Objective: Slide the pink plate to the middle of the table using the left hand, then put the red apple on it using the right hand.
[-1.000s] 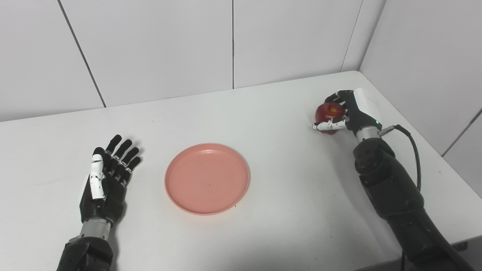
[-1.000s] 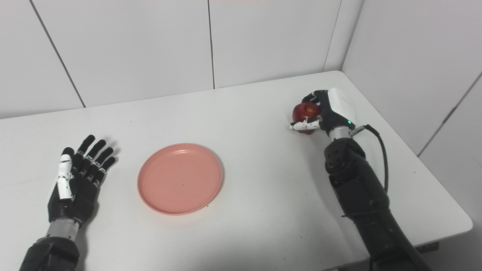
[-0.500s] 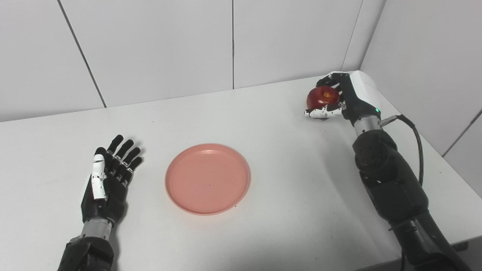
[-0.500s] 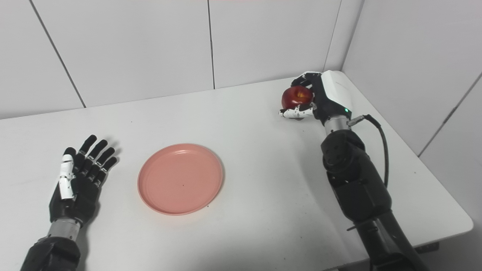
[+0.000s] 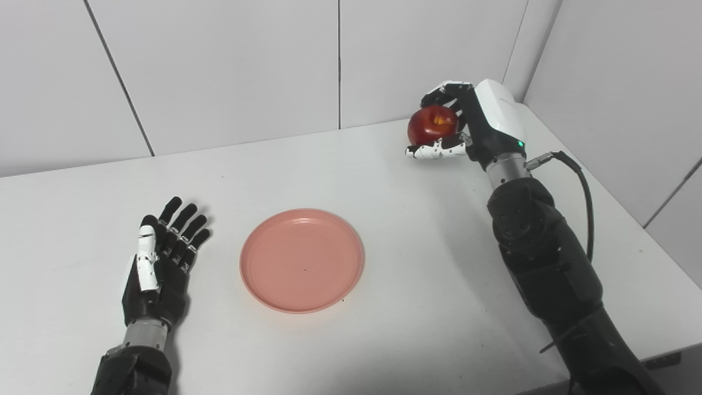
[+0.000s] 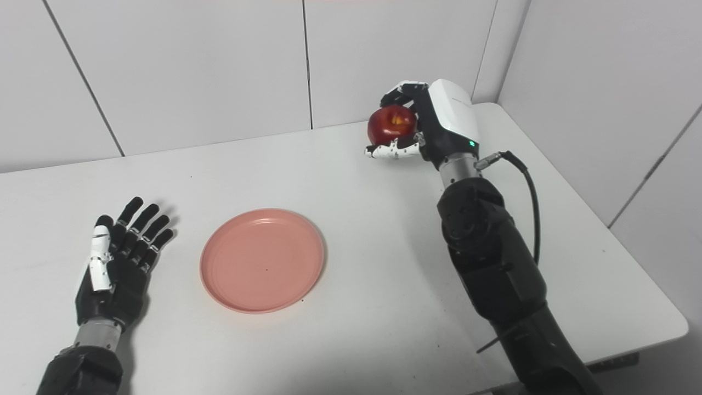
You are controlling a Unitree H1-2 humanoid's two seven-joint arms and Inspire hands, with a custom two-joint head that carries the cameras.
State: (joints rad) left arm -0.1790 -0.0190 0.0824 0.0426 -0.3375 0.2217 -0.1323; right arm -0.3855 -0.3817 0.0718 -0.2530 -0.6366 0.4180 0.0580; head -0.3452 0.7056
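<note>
The pink plate (image 5: 301, 260) lies flat near the middle of the white table (image 5: 384, 186), with nothing on it. My right hand (image 5: 466, 129) is shut on the red apple (image 5: 431, 124) and holds it in the air above the table's back right area, well right of the plate. My left hand (image 5: 162, 258) rests open on the table, palm up with fingers spread, a short gap left of the plate's rim.
White wall panels close the back and the right side near the raised hand. A black cable (image 5: 581, 192) loops from my right wrist. The table's right edge (image 5: 647, 252) runs close beside my right arm.
My right hand has lifted the apple off the table and carried it up and to the left. The left hand has barely moved. The plate has not moved.
</note>
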